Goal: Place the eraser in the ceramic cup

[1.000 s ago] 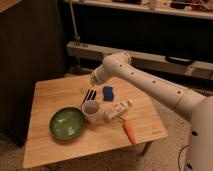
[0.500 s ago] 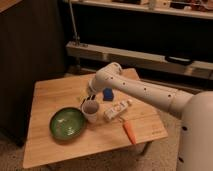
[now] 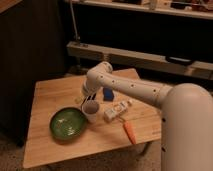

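The gripper is at frame centre, just above the cup and left of the blue block, with its jaws spread wide and no grasp evident. The eraser cannot be told apart from the gripper, which probably hides it. Judged status: nothing shows in the cup, so grasp, lift, transfer and release all remain.

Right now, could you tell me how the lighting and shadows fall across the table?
Camera view: warm, dim light; the wooden table is lit, the background dark. The gripper, just behind the ceramic cup, looks shaded beneath the arm; the eraser cannot be made out there.
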Tool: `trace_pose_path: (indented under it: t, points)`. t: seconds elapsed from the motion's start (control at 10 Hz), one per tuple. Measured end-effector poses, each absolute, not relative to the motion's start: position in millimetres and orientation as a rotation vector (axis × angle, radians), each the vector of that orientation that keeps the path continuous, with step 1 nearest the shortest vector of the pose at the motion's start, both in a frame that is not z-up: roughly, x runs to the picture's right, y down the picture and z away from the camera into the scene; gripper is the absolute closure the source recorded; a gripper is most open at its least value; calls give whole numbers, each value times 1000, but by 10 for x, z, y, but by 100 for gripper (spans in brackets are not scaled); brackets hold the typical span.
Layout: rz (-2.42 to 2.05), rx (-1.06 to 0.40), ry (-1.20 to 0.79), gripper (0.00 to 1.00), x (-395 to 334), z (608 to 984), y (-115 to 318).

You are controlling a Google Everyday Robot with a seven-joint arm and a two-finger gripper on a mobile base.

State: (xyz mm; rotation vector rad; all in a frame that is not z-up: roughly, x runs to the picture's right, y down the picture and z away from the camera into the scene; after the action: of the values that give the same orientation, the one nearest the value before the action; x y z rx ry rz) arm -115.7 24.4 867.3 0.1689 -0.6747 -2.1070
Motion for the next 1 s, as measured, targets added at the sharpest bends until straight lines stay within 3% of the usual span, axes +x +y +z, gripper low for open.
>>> trace_pose_path:
  t: [1.0]
  points:
    - [-2055,-17,-667,25,-956,9575,124]
